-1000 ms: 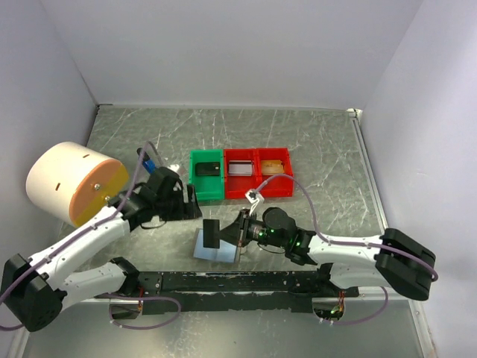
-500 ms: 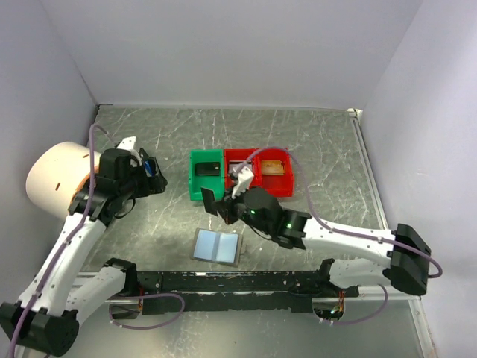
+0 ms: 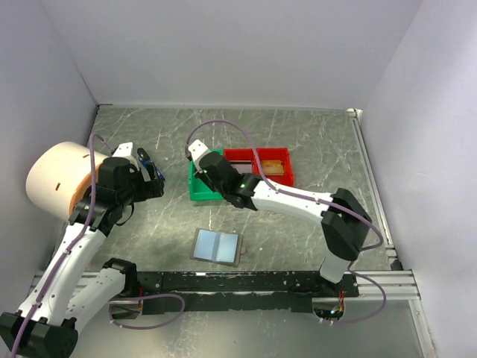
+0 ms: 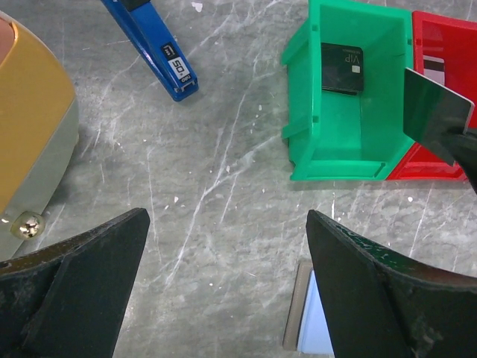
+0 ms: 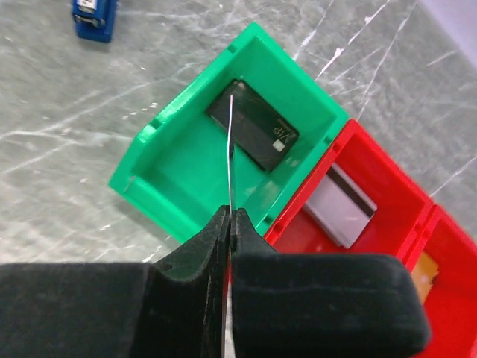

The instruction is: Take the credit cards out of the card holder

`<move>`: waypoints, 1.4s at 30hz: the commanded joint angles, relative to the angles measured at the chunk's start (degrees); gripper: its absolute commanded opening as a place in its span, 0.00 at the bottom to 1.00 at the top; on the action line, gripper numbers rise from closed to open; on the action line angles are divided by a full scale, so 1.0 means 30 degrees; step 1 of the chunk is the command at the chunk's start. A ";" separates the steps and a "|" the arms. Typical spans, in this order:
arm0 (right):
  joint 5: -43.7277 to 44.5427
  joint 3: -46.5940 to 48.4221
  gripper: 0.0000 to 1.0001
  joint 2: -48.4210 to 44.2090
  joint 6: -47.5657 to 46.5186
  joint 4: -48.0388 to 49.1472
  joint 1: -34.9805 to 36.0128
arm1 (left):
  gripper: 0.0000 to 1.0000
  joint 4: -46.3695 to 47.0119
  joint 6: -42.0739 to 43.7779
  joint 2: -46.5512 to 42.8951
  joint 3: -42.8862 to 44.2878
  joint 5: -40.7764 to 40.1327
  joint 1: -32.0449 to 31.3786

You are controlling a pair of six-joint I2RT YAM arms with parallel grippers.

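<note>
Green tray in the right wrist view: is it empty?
No, a black card lies flat inside the green tray, at its far end.

We log the left end effector [image 4: 227, 216] with its fingers spread wide above the tabletop [image 4: 216, 142]. The green tray [image 4: 298, 175] sits ahead to the right, and a black card [image 4: 342, 68] marked VIP lies flat at its far end. A dark card [image 4: 434, 107] hangs tilted over the green tray's right wall, beside the red tray [image 4: 425, 168]. Blue gadget [image 4: 153, 48] far left. Card holder [image 4: 313, 328] corner shows by the right finger.
</note>
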 commanded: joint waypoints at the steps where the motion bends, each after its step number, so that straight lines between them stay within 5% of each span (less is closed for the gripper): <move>1: 0.0178 0.1313 0.00 0.1734 -0.4993 0.0217 -0.0464 | 0.99 0.0491 0.0168 0.0364 0.0112 -0.0520 0.0116; 12: 0.0981 0.3264 0.00 0.5843 -1.1312 0.2975 -0.0923 | 0.99 0.0592 0.0177 0.0048 0.0066 -0.0505 0.0116; 31: -0.0052 0.4316 0.00 0.8908 -1.4505 0.3360 -0.1857 | 0.99 0.0565 0.0170 -0.0363 0.0077 -0.0819 0.0116; 37: -0.0294 0.5356 0.07 0.9720 -1.3807 0.1966 -0.1898 | 0.99 0.0578 0.0237 -0.0452 0.0036 -0.0795 0.0116; 42: -0.1101 0.4878 0.24 0.9231 -1.3270 0.1409 -0.2022 | 0.99 0.0605 0.0238 -0.0496 0.0029 -0.0771 0.0116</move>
